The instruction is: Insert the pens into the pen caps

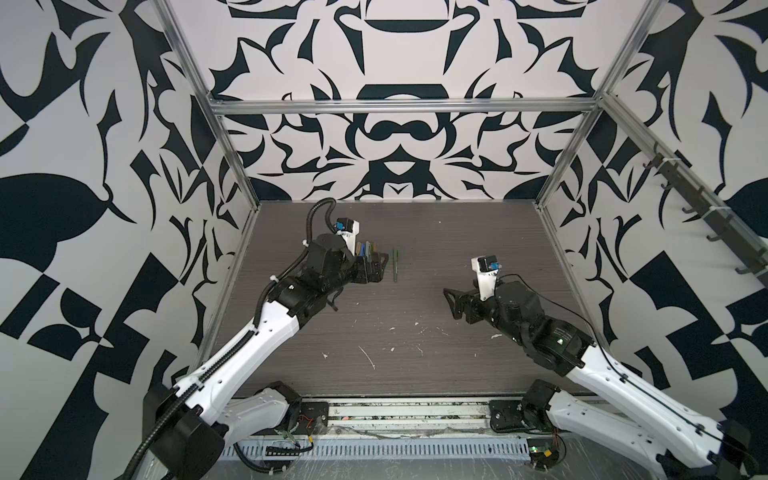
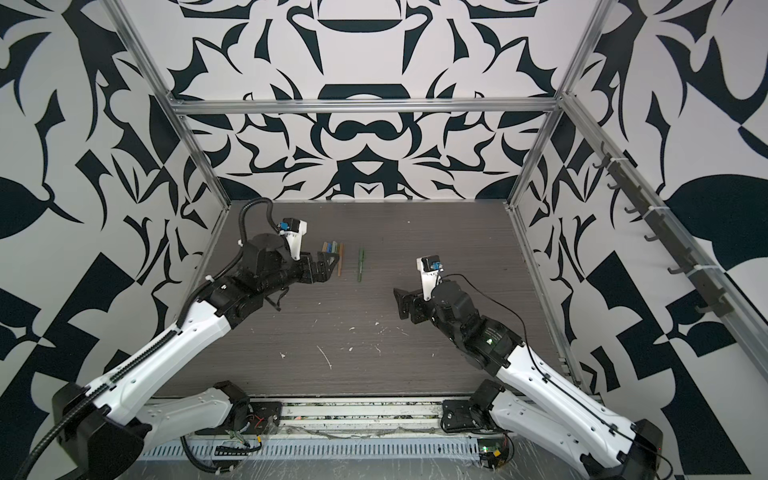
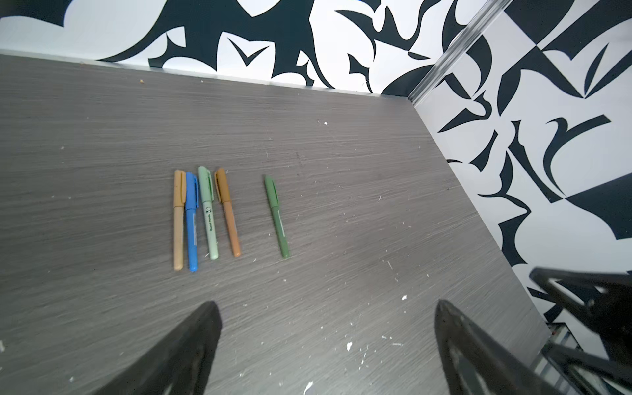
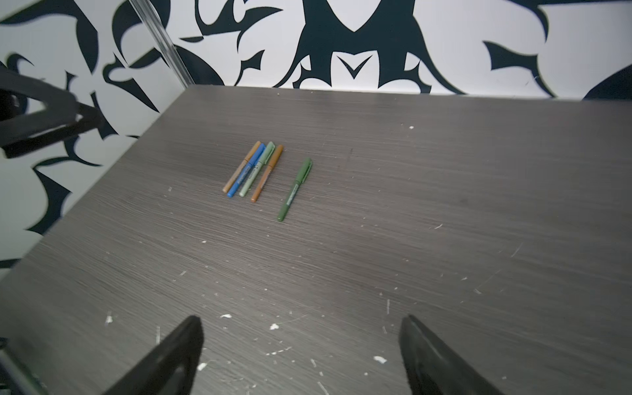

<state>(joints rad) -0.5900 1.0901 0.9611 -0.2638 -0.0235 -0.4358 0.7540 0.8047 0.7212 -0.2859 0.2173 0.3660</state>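
Black two-fingered left gripper (image 3: 326, 304): spread wide, clamped on nothing, poised above the grey wood-grain tabletop (image 3: 342, 205). Black two-fingered right gripper (image 4: 301, 318): spread just as wide, also empty, over a white-flecked patch of the same surface.

Just ahead of the left gripper's fingertips, lying flat in a tight row:
- thin tan plastic pen (image 3: 178, 236)
- thin blue plastic pen (image 3: 192, 239), touching the tan one
- thin pale green plastic pen (image 3: 211, 232)
- thin ochre-brown plastic pen (image 3: 231, 229)

Off that row toward the right gripper's side, separated by a clear gap: thin dark green plastic pen (image 3: 281, 232), roughly parallel to the others. In both top views, placed between the two grippers, near the left one (image 1: 372, 266) and well apart from the right one (image 1: 451, 301).

Seated on each barrel, at the end pointing away from both grippers: a matching stubby clip cap, namely tan cap (image 3: 178, 189), blue cap (image 3: 192, 191), light green cap (image 3: 206, 184), ochre-brown cap (image 3: 222, 184) and dark green cap (image 3: 272, 191).

From the right wrist view, all five pens together ahead of the open fingers and angled off toward the left gripper, the dark green pen (image 4: 294, 189) the closest of them.
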